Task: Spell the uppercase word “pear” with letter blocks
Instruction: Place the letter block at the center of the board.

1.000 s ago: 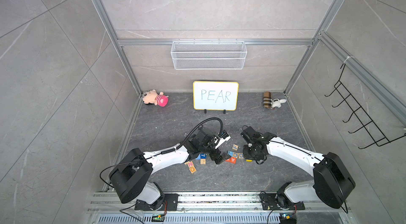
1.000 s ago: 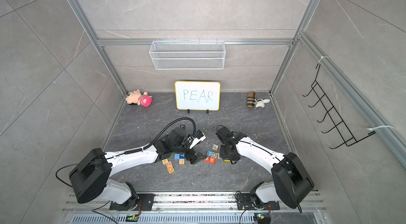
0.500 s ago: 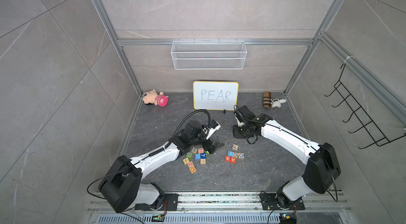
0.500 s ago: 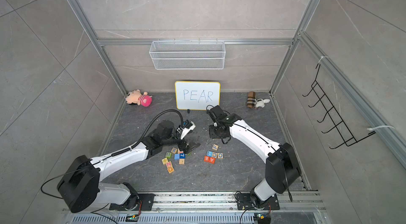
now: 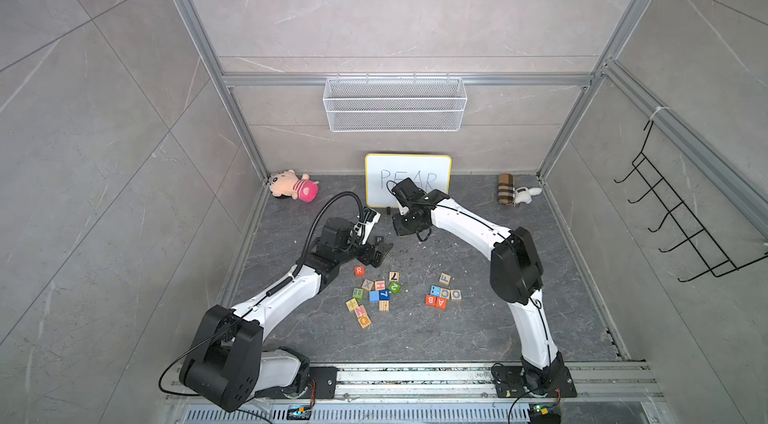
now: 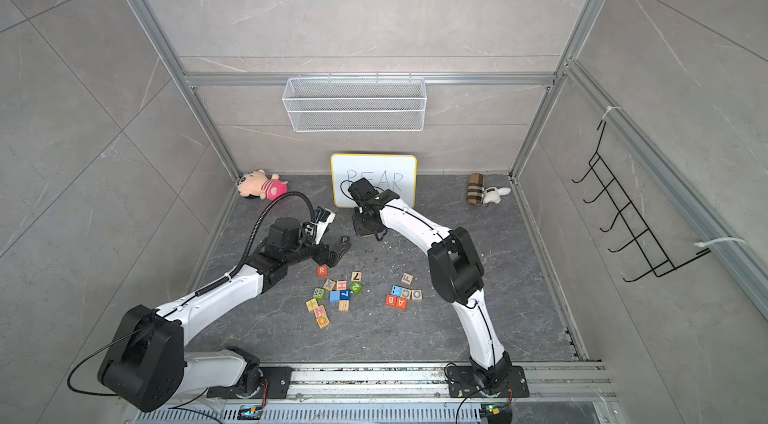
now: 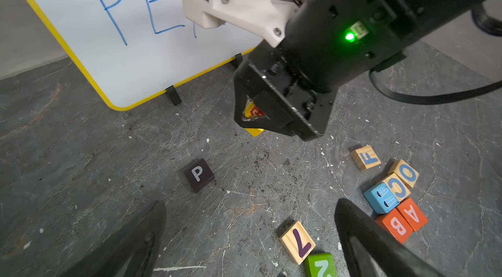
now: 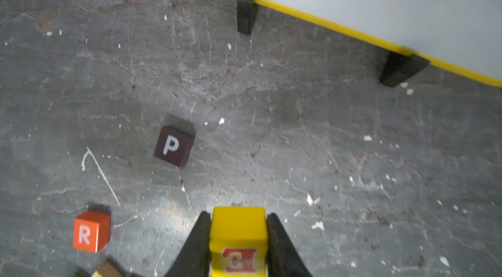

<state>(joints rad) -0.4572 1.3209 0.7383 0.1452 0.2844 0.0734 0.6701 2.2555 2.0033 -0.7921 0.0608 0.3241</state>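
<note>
My right gripper (image 8: 238, 237) is shut on the yellow E block (image 8: 238, 232) and holds it low over the floor in front of the whiteboard (image 5: 407, 168). In the left wrist view the E block (image 7: 254, 131) peeks out under the right gripper (image 7: 254, 123). The black P block (image 5: 379, 239) lies loose on the floor just left of it, P face up. My left gripper (image 5: 380, 253) stands open just in front of the P block (image 7: 199, 174), not touching it. The orange-red R block (image 5: 359, 271) lies near the left wrist. The orange-red A block (image 5: 441, 303) sits beside the B block (image 5: 430, 300).
A loose cluster of wooden, blue and green blocks (image 5: 376, 295) lies at front centre. A second group (image 5: 444, 292) sits to its right. Plush toys lie at the back left (image 5: 295, 189) and back right (image 5: 515, 193). A wire basket (image 5: 395, 103) hangs on the back wall.
My right arm has swung from the right block group back toward the whiteboard with the E block in its grip. My left gripper has drawn back and left from the cluster.
</note>
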